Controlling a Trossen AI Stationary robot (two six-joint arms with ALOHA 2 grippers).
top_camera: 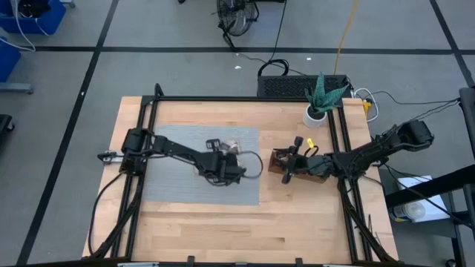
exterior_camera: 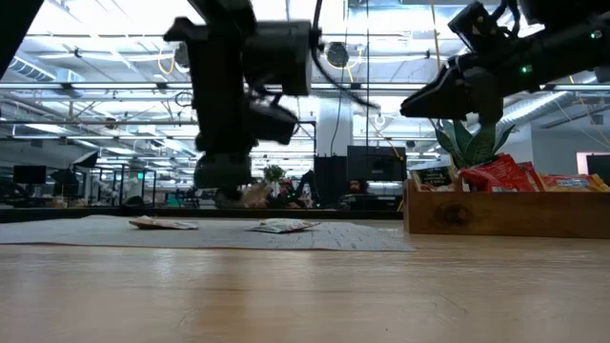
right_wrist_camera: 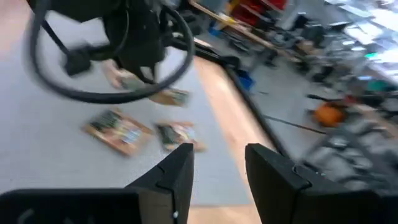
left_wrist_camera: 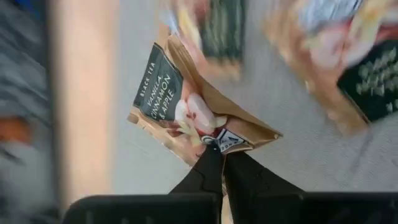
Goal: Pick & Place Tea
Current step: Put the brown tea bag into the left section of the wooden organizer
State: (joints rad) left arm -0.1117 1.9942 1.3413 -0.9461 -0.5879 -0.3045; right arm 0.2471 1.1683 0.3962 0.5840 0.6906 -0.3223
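A tea sachet (left_wrist_camera: pixel 171 102), brown with a dark label panel, is in my left gripper (left_wrist_camera: pixel 219 155), which is shut over the grey mat (top_camera: pixel 174 189). More sachets lie flat on the mat (exterior_camera: pixel 284 226) (exterior_camera: pixel 162 224) (right_wrist_camera: pixel 118 130). My right gripper (right_wrist_camera: pixel 217 165) hovers open above the brown wooden tray (exterior_camera: pixel 496 214), right of the mat, with nothing between its fingers. The tray holds several red and orange sachets (exterior_camera: pixel 500 174). My left gripper pinches one corner of the sachet (left_wrist_camera: pixel 225 142) between its two fingertips, slanting down from the table's left side. The sachet sticks out beyond the fingers, bent along a crease. In the low view it hangs clear of the mat (exterior_camera: pixel 253 194).
A plant in a white pot (top_camera: pixel 316 111) stands at the table's far right, behind the tray. Black frame rails (top_camera: pixel 338 141) run along the table's left, far and right sides. Bare wood (top_camera: pixel 223 230) lies between the mat and the near edge.
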